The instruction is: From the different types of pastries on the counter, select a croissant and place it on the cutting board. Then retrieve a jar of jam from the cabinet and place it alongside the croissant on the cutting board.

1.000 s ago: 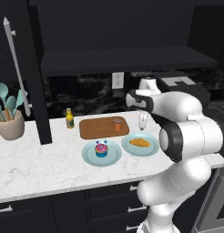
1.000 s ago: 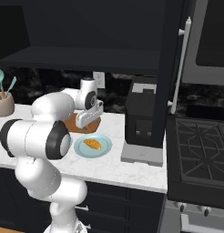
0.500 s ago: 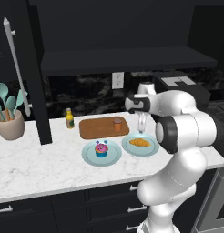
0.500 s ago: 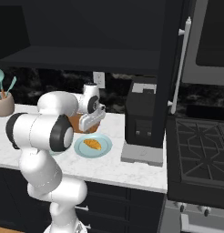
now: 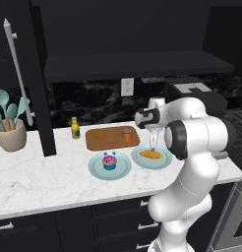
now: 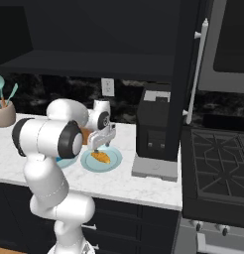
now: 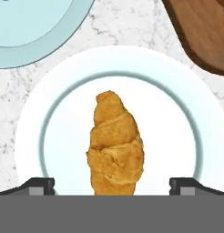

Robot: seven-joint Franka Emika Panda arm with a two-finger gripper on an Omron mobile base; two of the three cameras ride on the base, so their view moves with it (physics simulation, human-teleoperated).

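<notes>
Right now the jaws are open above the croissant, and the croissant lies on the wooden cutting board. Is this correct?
Not quite. The croissant does not lie on the cutting board; it lies on a round pale blue plate beside the board, as the hand view shows. The rest holds: the jaws are open, one fingertip on each side of the croissant, above it.

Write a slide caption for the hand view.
Open end effector poised over the croissant on its pale blue plate, cutting board corner nearby.

You see the end effector (image 5: 154, 146) now lower than a second ago, dropped from above the cutting board's (image 5: 105, 139) edge to just over the croissant (image 5: 151, 154), fingers spread either side.
</notes>
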